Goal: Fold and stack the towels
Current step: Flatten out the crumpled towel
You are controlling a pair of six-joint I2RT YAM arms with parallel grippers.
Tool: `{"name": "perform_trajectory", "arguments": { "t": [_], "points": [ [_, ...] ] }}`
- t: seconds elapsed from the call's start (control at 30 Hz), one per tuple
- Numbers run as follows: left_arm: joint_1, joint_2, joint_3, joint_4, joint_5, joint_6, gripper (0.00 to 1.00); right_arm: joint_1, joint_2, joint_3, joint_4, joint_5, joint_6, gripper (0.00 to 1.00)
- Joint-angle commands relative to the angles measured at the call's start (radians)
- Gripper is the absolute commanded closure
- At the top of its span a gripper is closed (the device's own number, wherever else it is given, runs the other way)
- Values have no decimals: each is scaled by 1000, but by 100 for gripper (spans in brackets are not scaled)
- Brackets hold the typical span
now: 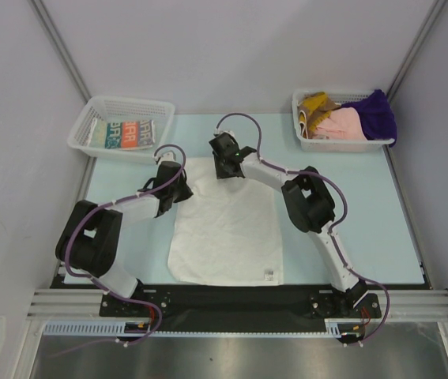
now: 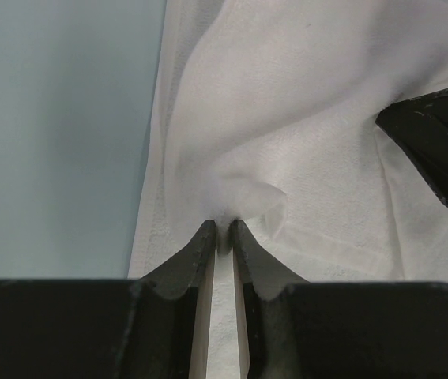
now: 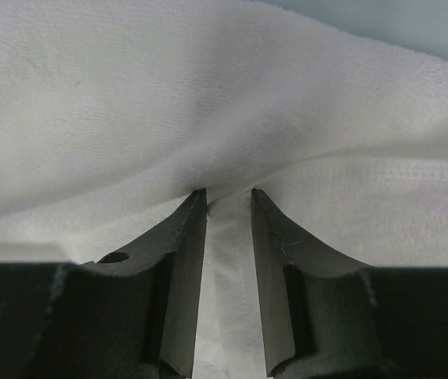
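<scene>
A plain white towel (image 1: 227, 229) lies spread on the light blue table. My left gripper (image 1: 182, 183) is at its far left corner, shut on a pinch of the white cloth (image 2: 231, 197). My right gripper (image 1: 224, 164) is at its far edge, closing on a fold of the same towel (image 3: 231, 142). A folded orange-teal-white print towel (image 1: 129, 134) lies in the left basket (image 1: 89, 130). Mustard (image 1: 316, 103), pink (image 1: 340, 124) and purple (image 1: 375, 113) towels are heaped in the right basket (image 1: 342, 144).
The two white mesh baskets stand at the far left and far right of the table (image 1: 382, 221). Grey walls close the cell on three sides. The right gripper's finger (image 2: 437, 150) shows at the right edge of the left wrist view.
</scene>
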Motion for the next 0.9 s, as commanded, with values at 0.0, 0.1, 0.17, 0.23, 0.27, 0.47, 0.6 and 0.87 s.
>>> {"name": "perform_trajectory", "arguments": {
  "t": [0.0,0.1,0.17,0.23,0.27,0.47,0.6,0.87],
  "points": [
    [-4,11,41,36,12,10,81,4,12,49,-11,18,8,66],
    [-4,12,44,34,12,12,81,1,9,44,-10,27,8,72],
    [-4,12,45,34,12,10,81,0,5,40,-5,33,8,80],
    [-4,12,48,33,10,10,81,-3,-6,36,-1,36,6,86],
    [-4,12,50,30,7,12,81,-5,-11,36,-1,38,6,94],
    [-2,11,93,-10,-14,36,83,-37,-110,-14,9,50,3,100],
    [-2,-3,137,-65,-56,70,85,-68,-221,-91,25,55,0,100],
    [-6,-55,162,-180,-132,101,100,-100,-463,-366,71,75,34,100]
  ]
}}
